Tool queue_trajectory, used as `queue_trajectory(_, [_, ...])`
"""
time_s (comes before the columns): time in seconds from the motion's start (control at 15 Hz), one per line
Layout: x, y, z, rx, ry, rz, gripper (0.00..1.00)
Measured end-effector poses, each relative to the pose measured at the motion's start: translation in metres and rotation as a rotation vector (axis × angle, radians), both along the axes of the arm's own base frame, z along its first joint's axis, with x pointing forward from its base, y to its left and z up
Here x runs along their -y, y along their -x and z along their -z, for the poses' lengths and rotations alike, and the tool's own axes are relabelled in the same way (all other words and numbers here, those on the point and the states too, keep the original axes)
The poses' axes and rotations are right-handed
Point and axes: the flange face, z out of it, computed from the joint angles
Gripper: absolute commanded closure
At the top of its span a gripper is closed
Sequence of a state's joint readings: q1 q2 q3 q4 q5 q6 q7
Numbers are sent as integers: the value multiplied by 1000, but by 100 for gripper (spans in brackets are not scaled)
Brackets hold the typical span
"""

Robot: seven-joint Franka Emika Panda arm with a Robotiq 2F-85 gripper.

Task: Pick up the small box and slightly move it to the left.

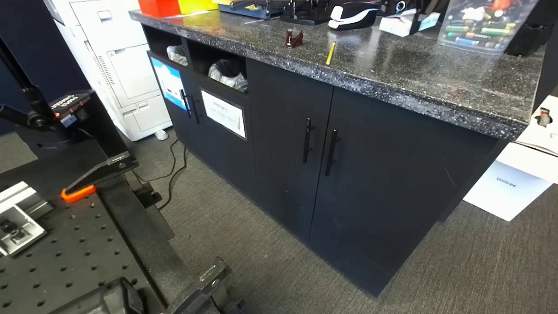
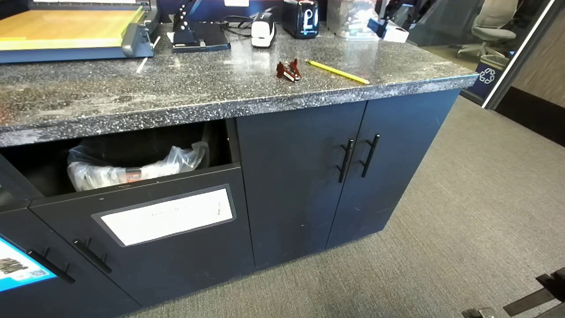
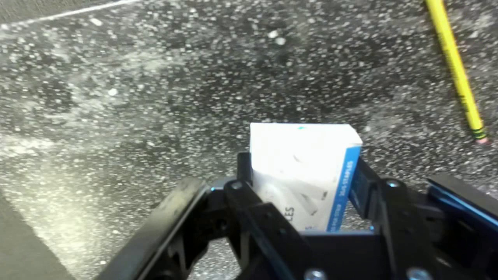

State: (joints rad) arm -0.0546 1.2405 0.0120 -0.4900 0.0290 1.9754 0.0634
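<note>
The small box is white with a blue printed side strip reading "staples". In the wrist view it stands between the two black fingers of my gripper, which press against its left and right sides. Its lower end is hidden behind the gripper body. The box shows in both exterior views, at the far part of the counter and near the counter's right end. My gripper reaches down to it from above, with one blue-lit finger on its left side. I cannot tell whether the box touches the counter.
A yellow pencil and a dark red staple remover lie on the speckled counter. A clear tub of batteries stands close to the box. A white-and-black stapler and a black device stand towards the back.
</note>
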Motion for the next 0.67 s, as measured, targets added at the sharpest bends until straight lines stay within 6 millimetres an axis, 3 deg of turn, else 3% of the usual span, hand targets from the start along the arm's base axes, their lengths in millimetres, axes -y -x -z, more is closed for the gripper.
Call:
queue_trajectory(0.2, [-49,0,9,-13,1,-64,66])
queue_trajectory(0.33, [-68,1,20,-27,2,-91,66])
queue_trajectory(0.67, [-69,4,47,-61,6,-110,66])
